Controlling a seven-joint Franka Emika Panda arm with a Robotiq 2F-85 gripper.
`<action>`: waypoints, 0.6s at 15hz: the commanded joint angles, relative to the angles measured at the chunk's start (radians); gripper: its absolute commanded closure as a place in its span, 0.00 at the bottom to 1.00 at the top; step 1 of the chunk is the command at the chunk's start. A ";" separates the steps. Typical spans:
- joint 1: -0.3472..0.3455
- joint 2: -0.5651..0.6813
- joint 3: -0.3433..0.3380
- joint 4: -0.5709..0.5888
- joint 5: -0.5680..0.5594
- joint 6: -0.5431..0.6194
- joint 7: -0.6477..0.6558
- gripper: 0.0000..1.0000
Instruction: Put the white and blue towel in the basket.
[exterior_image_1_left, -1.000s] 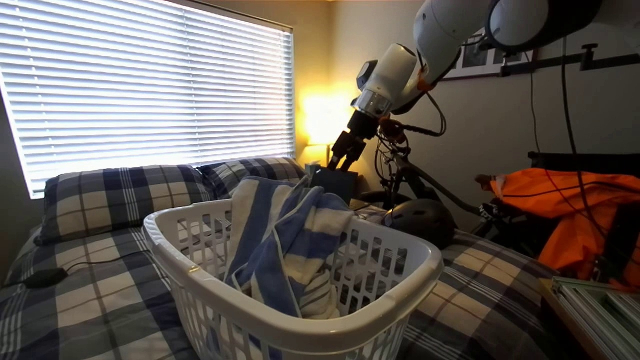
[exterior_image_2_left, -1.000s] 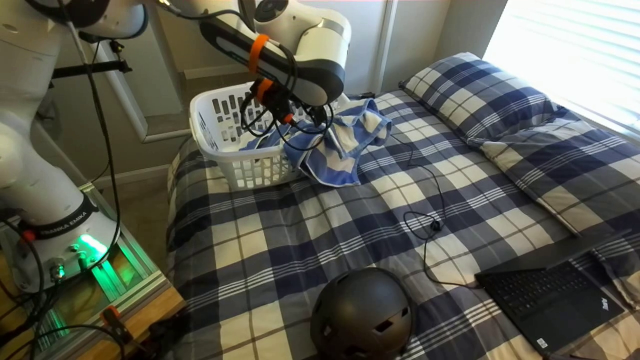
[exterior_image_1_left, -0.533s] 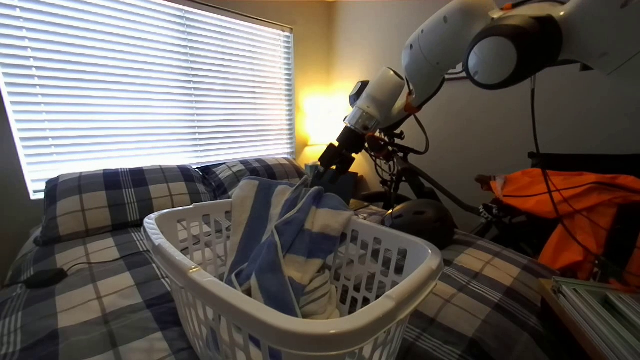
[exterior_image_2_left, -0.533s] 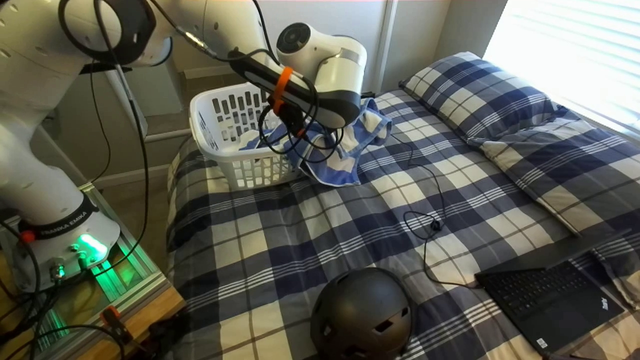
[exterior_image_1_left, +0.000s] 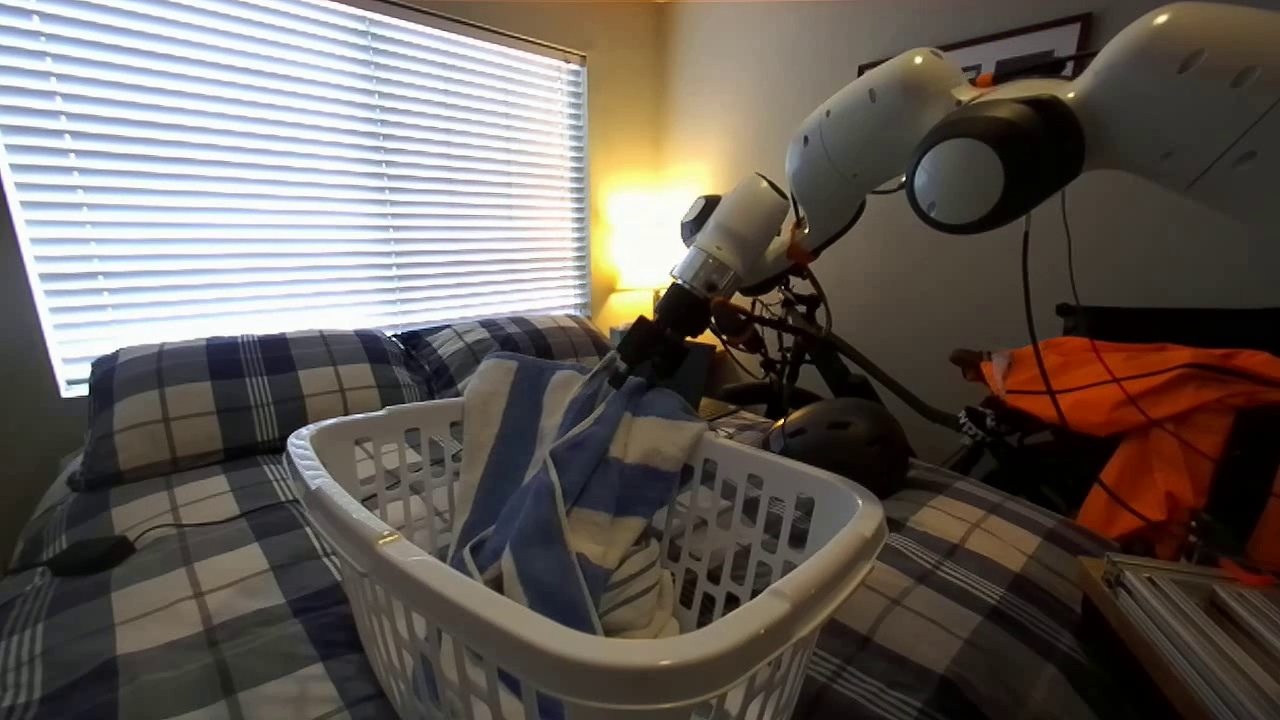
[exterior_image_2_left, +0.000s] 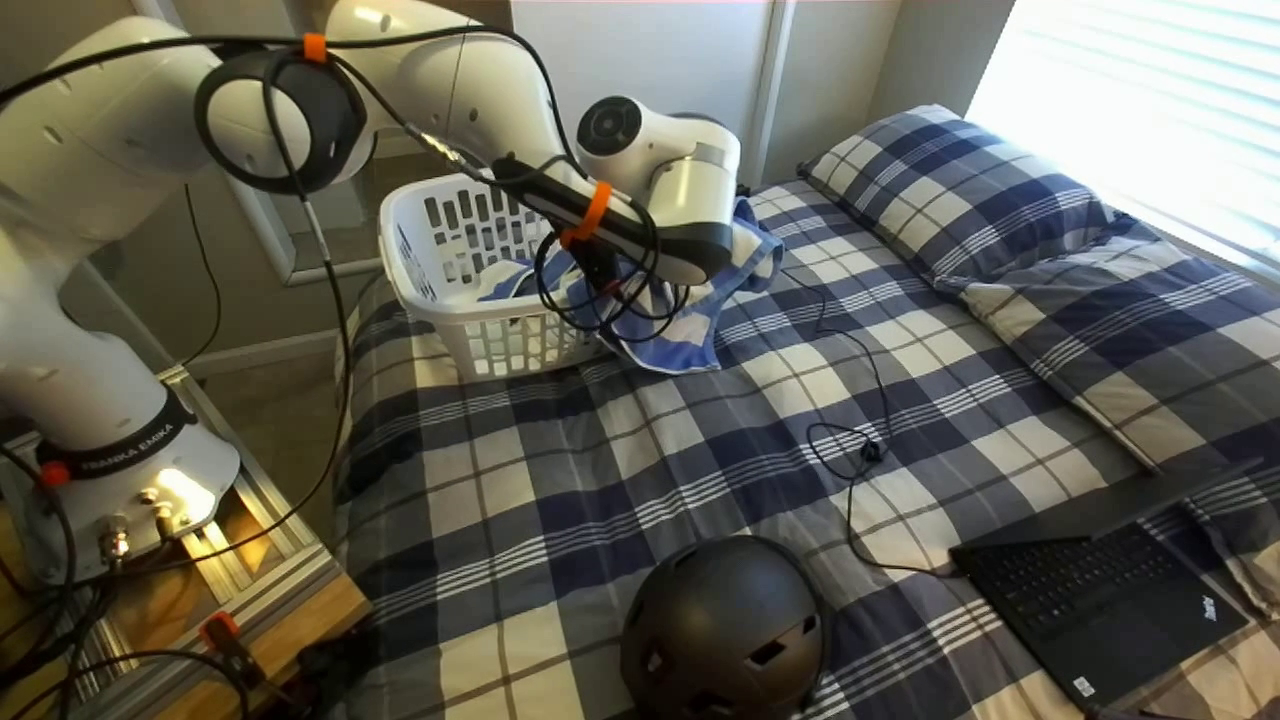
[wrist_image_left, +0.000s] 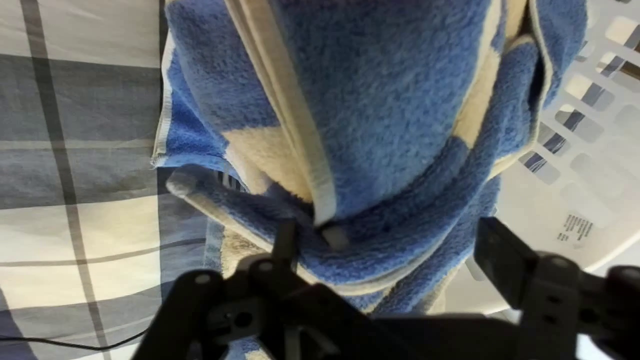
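Observation:
The white and blue towel (exterior_image_1_left: 560, 480) is draped over the rim of the white laundry basket (exterior_image_1_left: 600, 655). Part of it lies inside and part hangs outside toward the bed, as the exterior view (exterior_image_2_left: 690, 335) also shows. My gripper (exterior_image_1_left: 632, 375) is right at the towel's raised top folds. In the wrist view my gripper (wrist_image_left: 385, 237) is open, its fingers apart on either side of a blue fold of the towel (wrist_image_left: 380, 100). The basket wall (wrist_image_left: 530, 210) shows at the right there. In an exterior view the arm hides the fingers and part of the towel over the basket (exterior_image_2_left: 430, 310).
The basket stands on a plaid bed (exterior_image_2_left: 560, 450). A black helmet (exterior_image_2_left: 725, 625), an open laptop (exterior_image_2_left: 1120, 610) and a cable (exterior_image_2_left: 850, 500) lie on the bed. Pillows (exterior_image_1_left: 260, 400) are by the window. An orange garment (exterior_image_1_left: 1130, 390) hangs at the right.
My gripper has moved down to the towel's top folds, and the arm has swung lower. The robot base light has gone from green to white. The towel and basket have not moved.

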 joint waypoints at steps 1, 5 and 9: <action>-0.021 0.059 0.037 0.106 -0.064 0.045 0.090 0.41; -0.002 0.033 0.046 0.106 -0.118 0.044 0.129 0.68; 0.029 -0.035 0.058 0.075 -0.198 0.029 0.141 0.94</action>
